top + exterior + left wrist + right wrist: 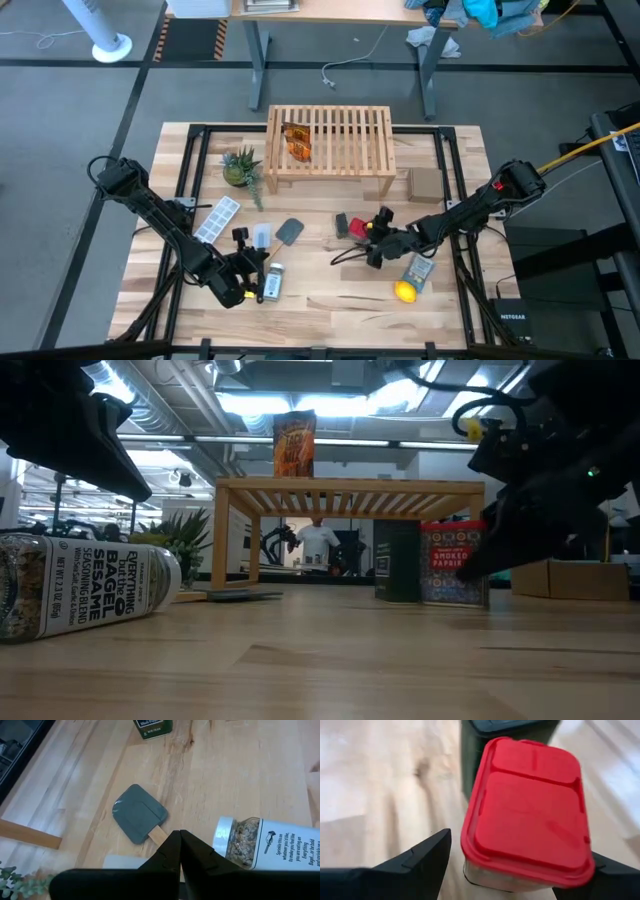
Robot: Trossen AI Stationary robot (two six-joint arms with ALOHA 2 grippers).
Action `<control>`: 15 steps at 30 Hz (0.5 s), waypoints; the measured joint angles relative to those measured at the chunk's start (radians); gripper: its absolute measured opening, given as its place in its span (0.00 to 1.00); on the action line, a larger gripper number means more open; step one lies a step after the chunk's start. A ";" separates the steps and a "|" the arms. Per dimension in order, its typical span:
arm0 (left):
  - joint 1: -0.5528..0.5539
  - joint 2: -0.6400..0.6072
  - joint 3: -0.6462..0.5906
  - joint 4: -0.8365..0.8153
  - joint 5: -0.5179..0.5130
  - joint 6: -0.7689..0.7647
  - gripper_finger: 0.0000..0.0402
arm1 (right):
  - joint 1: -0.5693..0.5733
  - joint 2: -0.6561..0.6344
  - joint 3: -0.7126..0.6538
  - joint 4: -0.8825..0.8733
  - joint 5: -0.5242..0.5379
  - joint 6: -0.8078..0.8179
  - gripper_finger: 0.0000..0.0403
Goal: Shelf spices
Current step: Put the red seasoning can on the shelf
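Amber packet (296, 143) shelved on rack (330, 140) | our right gripper (517, 865) spread around paprika box (525, 815) | left gripper (180, 851) closed, empty | bottle (271, 282), pepper box (397, 562) remain

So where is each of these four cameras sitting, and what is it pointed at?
High view: above the table, looking straight down; both arms, the shelf and an orange packet on it.
Low view: at tabletop height, looking level across; a lying bottle, the red box, dark arm parts above.
Left wrist view: past the shut left gripper at a grey spatula.
Right wrist view: past the open right gripper, whose fingers flank the red box.
Shared: low and right wrist both show the red box.
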 joint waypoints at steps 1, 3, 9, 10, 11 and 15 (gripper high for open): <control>0.000 0.000 0.000 0.001 0.000 0.000 0.00 | 0.000 0.000 0.000 0.009 -0.007 -0.002 0.72; 0.000 0.000 0.000 0.000 0.000 -0.002 0.00 | 0.000 0.000 0.000 0.019 -0.007 -0.002 0.72; 0.000 0.000 0.000 0.000 0.000 -0.022 0.00 | 0.000 0.000 0.001 0.043 0.091 -0.002 0.72; 0.000 0.000 0.000 0.001 0.000 -0.022 0.00 | 0.000 0.000 0.001 0.044 0.095 -0.002 0.72; 0.000 0.000 0.000 0.000 0.000 -0.022 0.00 | 0.000 0.000 0.001 0.044 0.093 -0.002 0.72; 0.000 0.000 0.000 0.000 0.000 -0.023 0.00 | 0.000 0.000 0.001 0.044 0.055 -0.002 0.66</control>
